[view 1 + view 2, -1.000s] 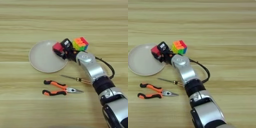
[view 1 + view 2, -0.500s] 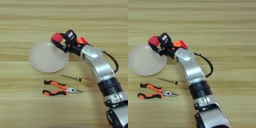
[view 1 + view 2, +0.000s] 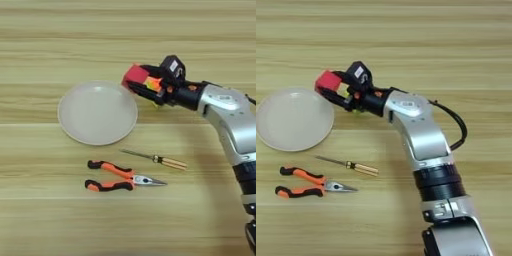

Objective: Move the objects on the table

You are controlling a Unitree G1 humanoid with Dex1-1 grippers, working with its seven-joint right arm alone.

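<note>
Beside the plate's (image 3: 97, 113) right rim: right gripper (image 3: 134, 81) clamped on red cube (image 3: 328, 80).
Pliers (image 3: 120, 177) and screwdriver (image 3: 155, 159) lie nearer.

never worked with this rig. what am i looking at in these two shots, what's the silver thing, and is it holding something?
Both shots come from one stereo camera on a humanoid robot's head, looking down on a wooden table. It is the same scene twice; the right eye view simply reaches a little further right.

The silver thing is the robot's right forearm, coming in from the bottom right. At its end is the right gripper, two black fingers closed on a small red cube, held just past the plate's right rim.

Lying on the table: a round beige plate with nothing on it, a thin wooden-handled screwdriver below it, and orange-and-black pliers below that. A multicoloured puzzle cube is mostly hidden behind the gripper; only a bit of orange and yellow shows.
</note>
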